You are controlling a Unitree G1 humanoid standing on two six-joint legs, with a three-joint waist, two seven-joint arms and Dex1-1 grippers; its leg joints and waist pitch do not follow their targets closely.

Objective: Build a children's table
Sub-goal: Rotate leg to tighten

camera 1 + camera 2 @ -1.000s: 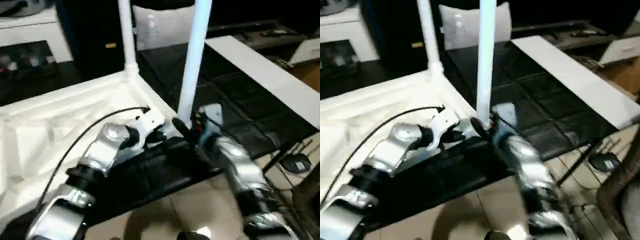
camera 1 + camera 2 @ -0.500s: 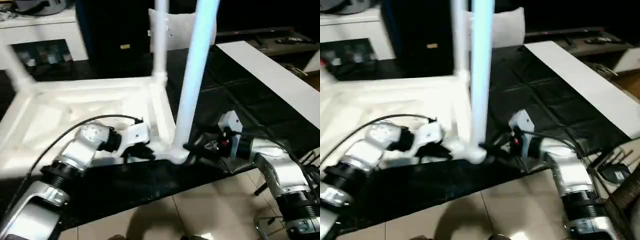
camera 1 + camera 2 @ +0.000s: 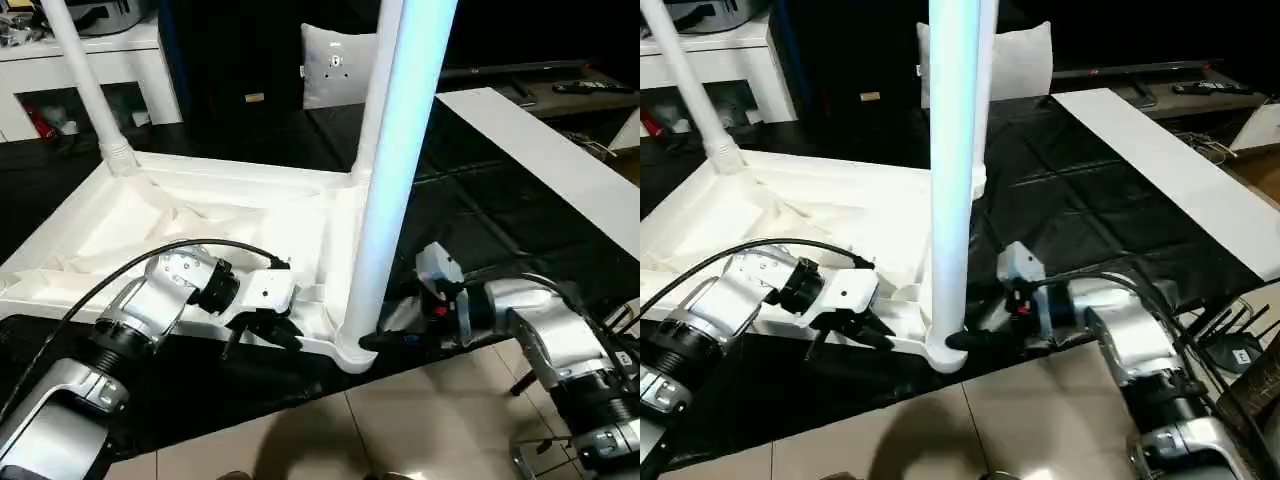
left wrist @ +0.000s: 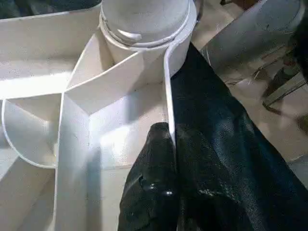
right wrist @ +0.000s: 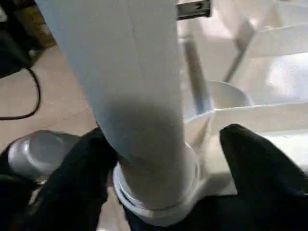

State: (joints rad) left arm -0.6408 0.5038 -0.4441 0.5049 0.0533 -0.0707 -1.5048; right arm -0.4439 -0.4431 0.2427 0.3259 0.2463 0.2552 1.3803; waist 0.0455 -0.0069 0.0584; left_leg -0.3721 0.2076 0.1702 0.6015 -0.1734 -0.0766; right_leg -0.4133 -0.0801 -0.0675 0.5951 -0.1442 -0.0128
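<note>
While the white table top (image 3: 200, 225) is lying upside down on the black-covered worktop (image 3: 470, 190), the head camera is showing the near leg (image 3: 395, 150) standing upright in the corner socket (image 3: 352, 352) closest to the robot, with its long axis running straight up out of the picture. Two more legs are standing in the far sockets, one at the left back corner (image 3: 85, 85) and one partly hidden behind the near leg. The right claw (image 3: 385, 338) is lying level at the foot of the near leg and is reaching it from the robot's right side, so the right arm is the nearer one for any work on this leg. The left claw (image 3: 262, 330) is lying on the near rim of the top, just left of the same socket. In the left wrist view, the left claw (image 4: 171, 139) is looking closed, with its black fingers (image 4: 154, 159) pinching the thin upright rim wall of the table top (image 4: 77, 120), and the socket with the leg base (image 4: 144, 24) is standing directly ahead of it. In the right wrist view, the right claw (image 5: 166, 159) is standing wide open, one finger (image 5: 77, 168) on each side of the leg (image 5: 125, 77); the left-hand finger seems to be touching the leg just above the socket collar, and the other is apart from it, so I judge that it is bracketing the leg and not squeezing it.
</note>
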